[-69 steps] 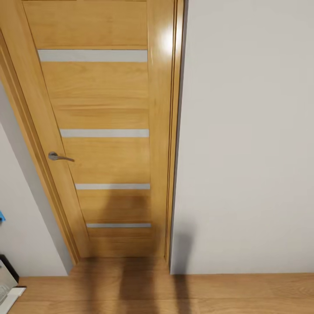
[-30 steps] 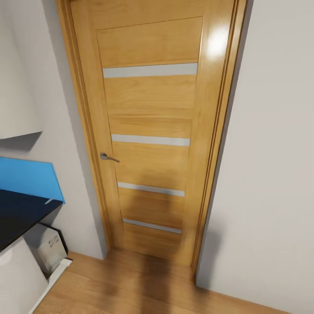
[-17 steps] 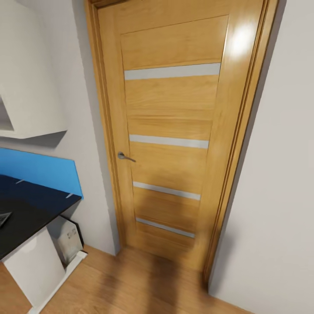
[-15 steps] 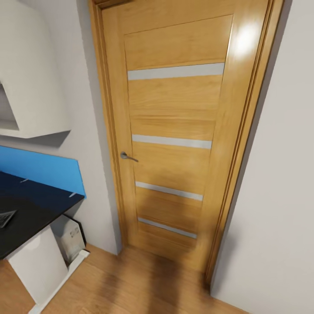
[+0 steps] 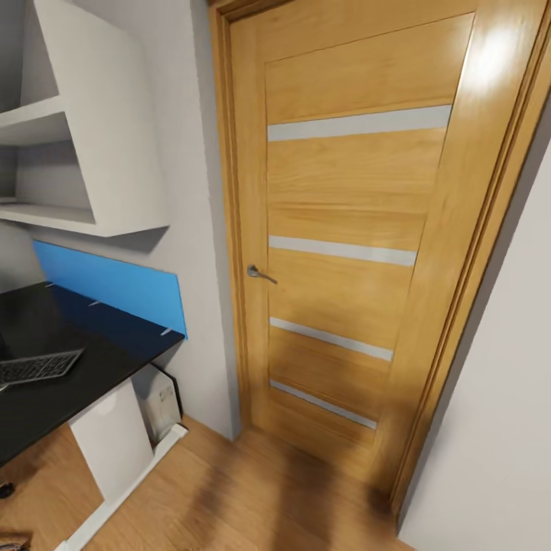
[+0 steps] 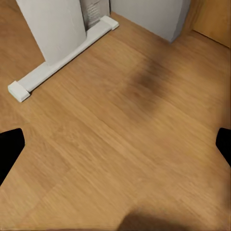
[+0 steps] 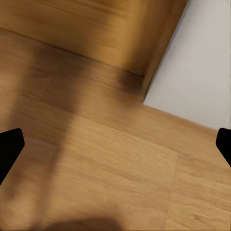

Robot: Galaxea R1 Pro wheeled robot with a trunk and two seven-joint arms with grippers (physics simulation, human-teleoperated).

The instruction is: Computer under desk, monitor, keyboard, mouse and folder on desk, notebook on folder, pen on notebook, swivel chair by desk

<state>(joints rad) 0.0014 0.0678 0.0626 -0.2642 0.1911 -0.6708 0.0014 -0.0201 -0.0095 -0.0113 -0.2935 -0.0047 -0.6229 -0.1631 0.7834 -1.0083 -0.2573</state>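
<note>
Open wood floor [image 5: 252,497] lies before the closed door [image 5: 360,229]. At the left, the desk [image 5: 69,383], its white leg [image 5: 111,451] and the computer [image 5: 161,402] block passage; shelves [image 5: 92,153] overhang.

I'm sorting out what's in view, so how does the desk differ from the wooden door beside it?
The desk has a glossy black top lying flat, while the door stands upright in honey-coloured wood. The desk carries a keyboard; the door carries pale horizontal strips and a metal handle. Both reflect light.
</note>
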